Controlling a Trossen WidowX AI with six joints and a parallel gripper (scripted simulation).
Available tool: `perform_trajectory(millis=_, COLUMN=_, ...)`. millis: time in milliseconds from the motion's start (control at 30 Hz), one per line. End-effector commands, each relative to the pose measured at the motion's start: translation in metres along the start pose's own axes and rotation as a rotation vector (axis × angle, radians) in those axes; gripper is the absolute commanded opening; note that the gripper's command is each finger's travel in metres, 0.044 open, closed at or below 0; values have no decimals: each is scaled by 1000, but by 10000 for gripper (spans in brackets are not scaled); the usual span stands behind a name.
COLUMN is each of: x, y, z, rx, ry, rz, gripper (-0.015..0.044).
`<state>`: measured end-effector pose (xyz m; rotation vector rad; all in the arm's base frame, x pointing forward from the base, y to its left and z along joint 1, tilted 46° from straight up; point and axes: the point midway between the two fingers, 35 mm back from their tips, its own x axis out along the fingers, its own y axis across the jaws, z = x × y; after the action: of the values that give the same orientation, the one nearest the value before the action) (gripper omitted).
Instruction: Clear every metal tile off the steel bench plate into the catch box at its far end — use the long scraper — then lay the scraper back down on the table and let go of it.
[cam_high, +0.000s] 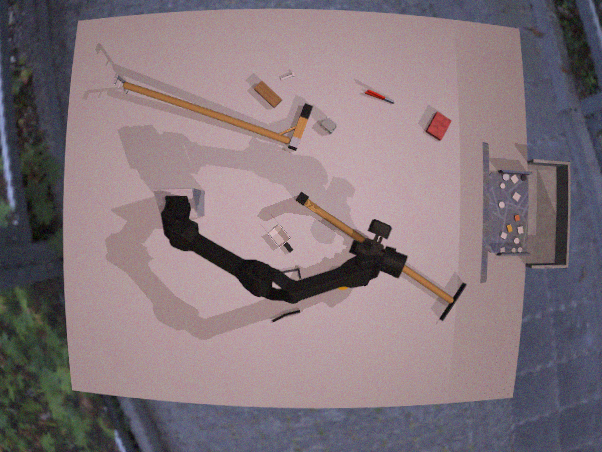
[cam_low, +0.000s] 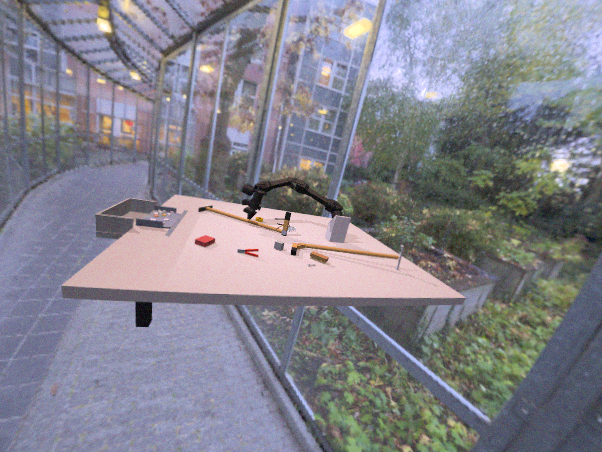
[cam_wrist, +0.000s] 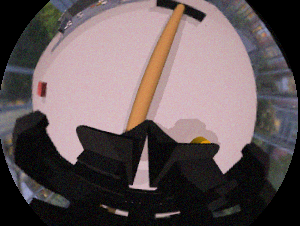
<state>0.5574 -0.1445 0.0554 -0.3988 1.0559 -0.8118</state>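
Note:
The long scraper lies on the table, its wooden handle slanting and its black crosswise blade toward the plate's lower-left side in the top view. Its other end has an upright black-topped grip. My gripper is shut, its tips together in the wrist view, low at the middle of the handle. The handle shows behind the left finger, not between the fingers; any contact is hidden. Several small pale tiles and an orange tile lie on the steel plate. The catch box adjoins its far end.
A second long tool lies across the table. A red block, red pliers, a brown block and a grey block lie nearby. A yellow object is beside my gripper.

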Motion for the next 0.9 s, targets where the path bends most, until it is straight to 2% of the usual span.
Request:
perform_trajectory(millis=0, x=5, y=9, z=-3, rx=-5, ry=9, rz=4, gripper=0)
perform_trajectory(millis=867, x=-69, y=-1, z=16, rx=-9, ry=-21, rz=7, gripper=0)
